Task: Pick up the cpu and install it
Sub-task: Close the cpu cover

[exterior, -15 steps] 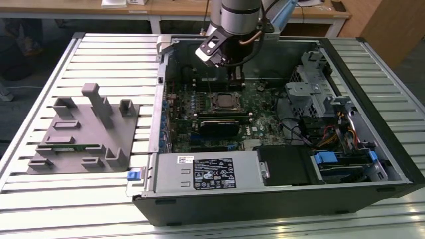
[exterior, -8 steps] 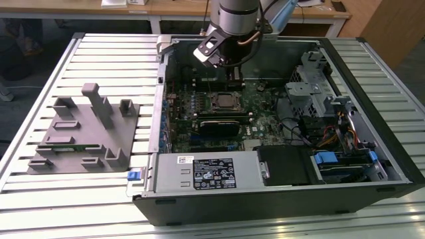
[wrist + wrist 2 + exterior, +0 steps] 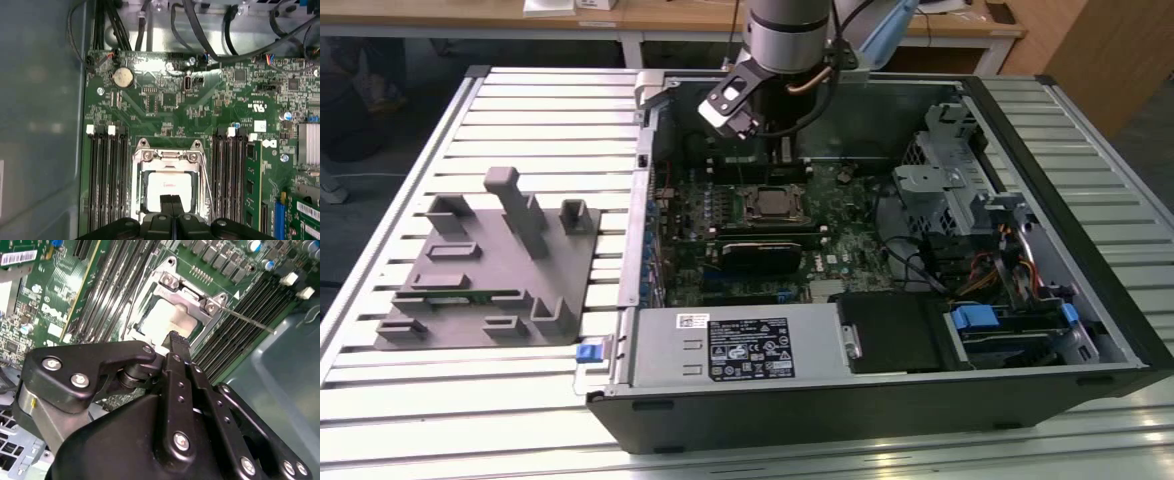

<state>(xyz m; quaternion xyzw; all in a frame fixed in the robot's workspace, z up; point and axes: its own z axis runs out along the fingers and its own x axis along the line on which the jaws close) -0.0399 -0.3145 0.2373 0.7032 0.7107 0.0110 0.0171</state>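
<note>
While the cpu [image 3: 167, 184] lay flat inside the metal socket frame [image 3: 168, 156] on the motherboard [image 3: 200, 105], the claw [image 3: 171, 199] hung just above that frame, its two black fingers [image 3: 166, 202] pressed together, gripping nothing

The cpu [image 3: 169, 186] has a pale silver metal top, smooth with a dull sheen, washed out by glare. Around it the socket frame [image 3: 168, 156] is bright bare metal with shiny screw heads. The motherboard [image 3: 200, 110] is green lacquered board with a slight gloss, and its coin cell [image 3: 122, 77] is polished metal. The gripper [image 3: 172, 201] is matt black, perhaps anodised metal though it could be plastic, with bright steel screws. In the exterior view the tray [image 3: 467, 265] is matt grey plastic, and the table [image 3: 520, 110] is ribbed pale metal with a satin finish.
</note>
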